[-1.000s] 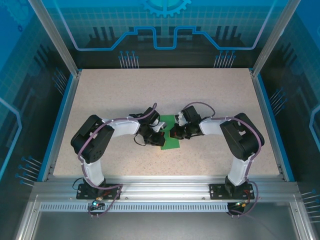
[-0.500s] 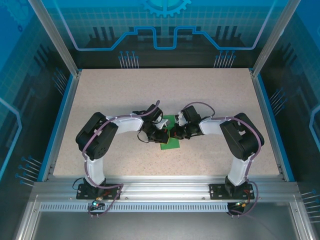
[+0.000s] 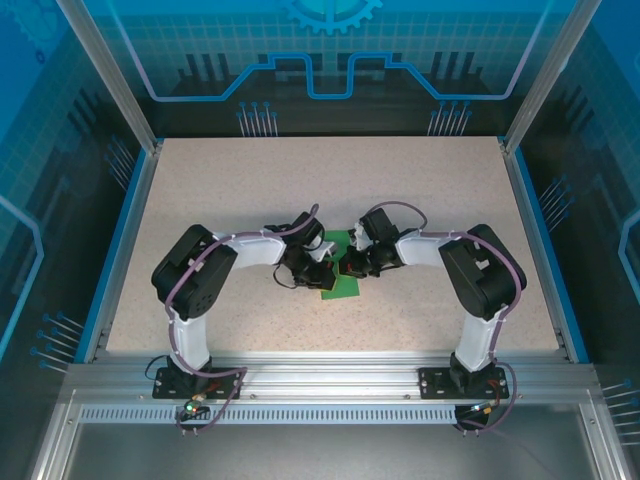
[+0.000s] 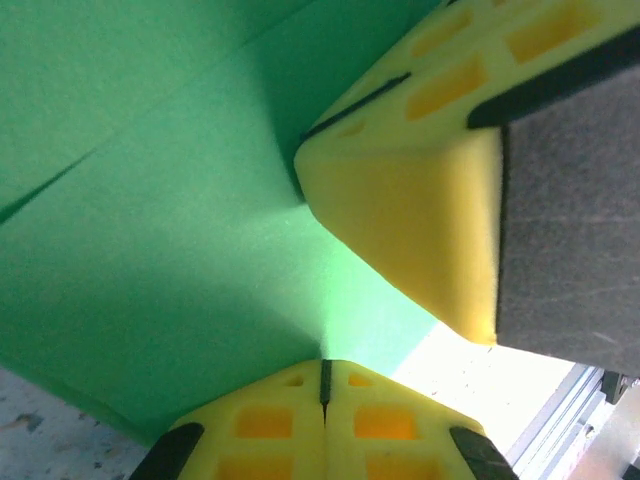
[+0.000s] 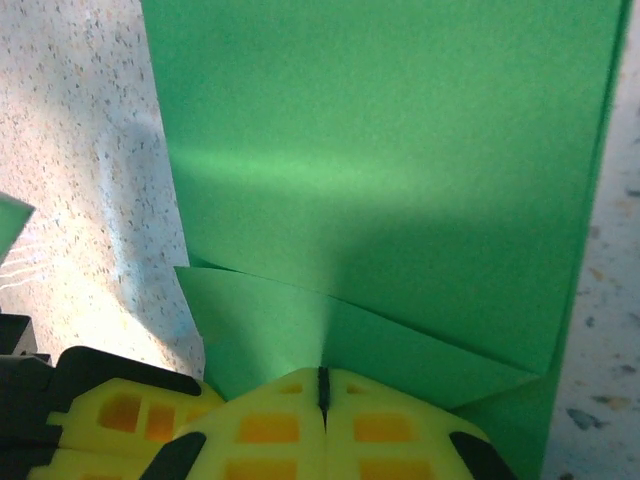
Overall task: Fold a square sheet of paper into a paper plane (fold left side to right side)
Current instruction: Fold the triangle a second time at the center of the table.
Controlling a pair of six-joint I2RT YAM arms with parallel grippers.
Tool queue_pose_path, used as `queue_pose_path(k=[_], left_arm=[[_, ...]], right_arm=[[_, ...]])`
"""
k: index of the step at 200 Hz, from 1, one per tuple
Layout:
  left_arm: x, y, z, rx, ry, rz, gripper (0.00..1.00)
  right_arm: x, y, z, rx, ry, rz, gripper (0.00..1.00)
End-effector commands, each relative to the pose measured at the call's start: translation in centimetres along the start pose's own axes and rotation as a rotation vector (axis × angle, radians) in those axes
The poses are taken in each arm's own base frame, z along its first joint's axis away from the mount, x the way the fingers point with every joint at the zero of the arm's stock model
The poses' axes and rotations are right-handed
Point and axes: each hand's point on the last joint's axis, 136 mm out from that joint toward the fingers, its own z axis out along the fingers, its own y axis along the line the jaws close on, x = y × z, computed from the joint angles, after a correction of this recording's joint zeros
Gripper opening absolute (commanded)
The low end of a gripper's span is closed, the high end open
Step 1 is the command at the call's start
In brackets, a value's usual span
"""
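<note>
Although no gap showed between its fingers, the left gripper (image 4: 323, 385) had green paper running straight into the seam. I judged it clamped on an edge of the square sheet of paper (image 5: 380, 150) rather than resting on it. The right gripper (image 5: 323, 390) also had its fingers together, near the middle of the sheet, where a slanting paper edge crossed it. Whether it pinched a layer or only pressed it down I could not tell. Each wrist view caught a yellow finger of the other gripper just beside its own, so the two worked very near each other.

For the left-to-right fold, I would treat the right gripper as the anchor on the centre line. The held left edge should come over in a low arc, so the thin paper bends rather than drags. The edges should meet before any pressing, and the crease should run from the middle outward.

From above, the sheet lay on the table (image 3: 200, 200) about midway between its left and right edges, somewhat nearer the near edge than the far one. Its long axis ran roughly from near edge to far edge, slightly tilted. By my reading the slanting flap edge sat near the middle of the sheet, and no sharp nose was visible.
</note>
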Motion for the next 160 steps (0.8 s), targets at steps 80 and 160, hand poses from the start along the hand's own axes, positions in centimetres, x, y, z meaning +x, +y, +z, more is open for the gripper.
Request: queue_pose_path(k=[80, 160], left_arm=[[5.0, 2.6, -0.7, -0.081, 0.078, -0.084, 0.0], [6.7, 3.6, -1.0, -0.115, 0.08, -0.139, 0.0]], right_arm=[[2.2, -4.6, 0.5, 0.168, 0.087, 0.07, 0.0], [2.1, -4.5, 0.4, 0.165, 0.088, 0.067, 0.0]])
